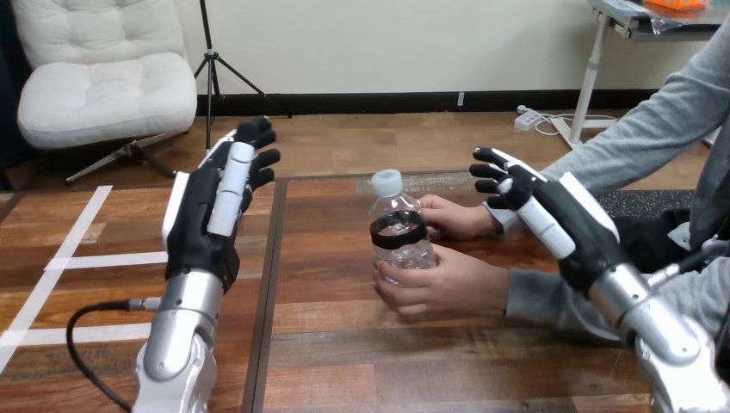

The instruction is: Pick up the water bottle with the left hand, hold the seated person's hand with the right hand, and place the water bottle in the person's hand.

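left hand point(209, 215) and right hand point(564, 225) raised, fingers point(257, 136) straight; person's hands point(448, 288) clasp water bottle point(399, 225) between.

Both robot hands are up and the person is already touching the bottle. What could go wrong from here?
The person's lower hand wraps the base of the water bottle; the left hand, open and apart from it, might bump those fingers or tip the upright bottle when reaching in. The right hand, open, hangs close by the person's upper hand and sleeve; a quick grab could pinch it.
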Tool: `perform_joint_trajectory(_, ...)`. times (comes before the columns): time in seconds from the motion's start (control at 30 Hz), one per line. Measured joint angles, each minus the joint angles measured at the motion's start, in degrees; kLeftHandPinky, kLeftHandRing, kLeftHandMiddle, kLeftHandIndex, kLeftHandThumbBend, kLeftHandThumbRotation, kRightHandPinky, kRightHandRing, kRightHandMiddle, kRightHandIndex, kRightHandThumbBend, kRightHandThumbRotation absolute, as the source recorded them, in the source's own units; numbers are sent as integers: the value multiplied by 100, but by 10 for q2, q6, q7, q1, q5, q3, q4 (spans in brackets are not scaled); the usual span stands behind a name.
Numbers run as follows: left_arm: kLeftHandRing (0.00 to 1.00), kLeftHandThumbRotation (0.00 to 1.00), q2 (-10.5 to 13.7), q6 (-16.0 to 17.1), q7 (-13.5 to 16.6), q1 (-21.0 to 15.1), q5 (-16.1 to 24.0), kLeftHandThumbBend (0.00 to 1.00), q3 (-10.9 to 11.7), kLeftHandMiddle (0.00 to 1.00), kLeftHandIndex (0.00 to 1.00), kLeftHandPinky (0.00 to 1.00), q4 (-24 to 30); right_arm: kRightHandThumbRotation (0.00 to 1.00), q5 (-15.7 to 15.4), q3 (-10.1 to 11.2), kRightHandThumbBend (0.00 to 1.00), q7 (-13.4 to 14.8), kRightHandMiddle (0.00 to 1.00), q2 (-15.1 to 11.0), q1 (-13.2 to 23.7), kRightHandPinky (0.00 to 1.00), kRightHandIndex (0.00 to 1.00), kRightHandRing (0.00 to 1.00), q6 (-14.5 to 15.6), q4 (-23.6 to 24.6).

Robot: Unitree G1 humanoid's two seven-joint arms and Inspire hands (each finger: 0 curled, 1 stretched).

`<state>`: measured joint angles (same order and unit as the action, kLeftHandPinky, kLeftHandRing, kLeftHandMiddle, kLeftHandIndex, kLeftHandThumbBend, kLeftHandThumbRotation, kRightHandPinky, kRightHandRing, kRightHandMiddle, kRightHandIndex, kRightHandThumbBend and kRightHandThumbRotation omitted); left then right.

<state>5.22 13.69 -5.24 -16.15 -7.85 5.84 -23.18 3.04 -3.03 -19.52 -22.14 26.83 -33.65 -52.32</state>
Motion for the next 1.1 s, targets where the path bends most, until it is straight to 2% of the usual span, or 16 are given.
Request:
perform_joint_trajectory(0.33,81,92,-13,-13,7,43,-7,64,-3,83,79,81,61,100,54,11,100,-19,95,30,-67,97,99,95,50,93)
perform_joint_trajectory(0.53,80,92,-17,-20,7,70,-7,66,-5,81,77,79,87,100,77,12,100,-23,95,46,-105,99,100,95,84,146)
perform_joint_trajectory(0.83,78,90,-18,-21,6,114,-7,69,-5,81,76,75,115,100,102,11,100,-27,93,65,-162,99,97,93,131,220)
perform_joint_trajectory(1.1,81,90,-17,-21,4,153,-7,65,-4,81,76,80,139,100,119,11,100,-27,92,74,-209,98,96,92,169,283)
